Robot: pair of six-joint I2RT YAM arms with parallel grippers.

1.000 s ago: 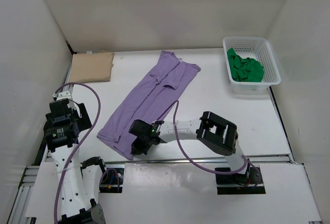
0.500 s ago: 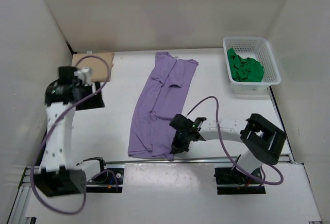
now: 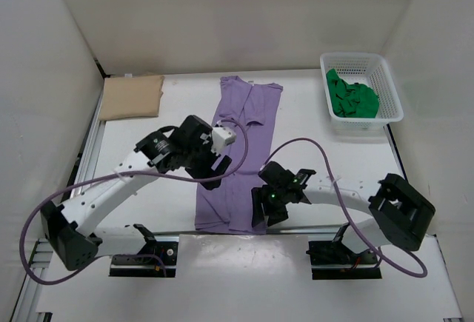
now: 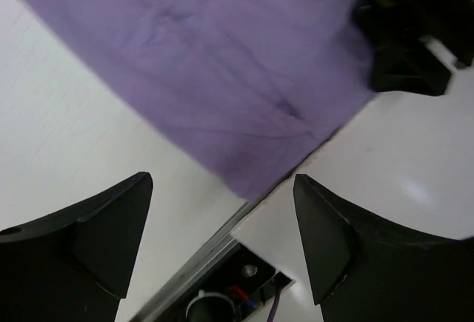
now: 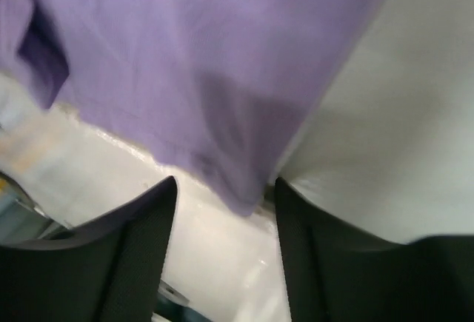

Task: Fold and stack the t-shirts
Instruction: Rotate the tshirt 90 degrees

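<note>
The light purple t-shirt (image 3: 235, 148) lies as a long strip from the back of the table to its near edge. My right gripper (image 3: 261, 211) is at the shirt's near right corner (image 5: 244, 200). It is open, and the cloth lies loose between its fingers (image 5: 133, 240). My left gripper (image 3: 215, 165) hovers over the strip's left side, open and empty, with the near hem (image 4: 259, 178) just beyond its fingertips. The tan t-shirt (image 3: 132, 96) lies folded at the back left. The green t-shirt (image 3: 352, 96) is bunched in the basket.
A white lattice basket (image 3: 391, 89) stands at the back right. The table's near edge, with a metal rail (image 3: 296, 232), runs just under the purple hem. White walls close in the left, back and right. My right gripper shows as a black shape (image 4: 404, 37) in the left wrist view.
The right gripper dragged the purple shirt's near end rightward, straightening the strip, then opened and let it go. The left arm swung in from the far left to above the shirt.
</note>
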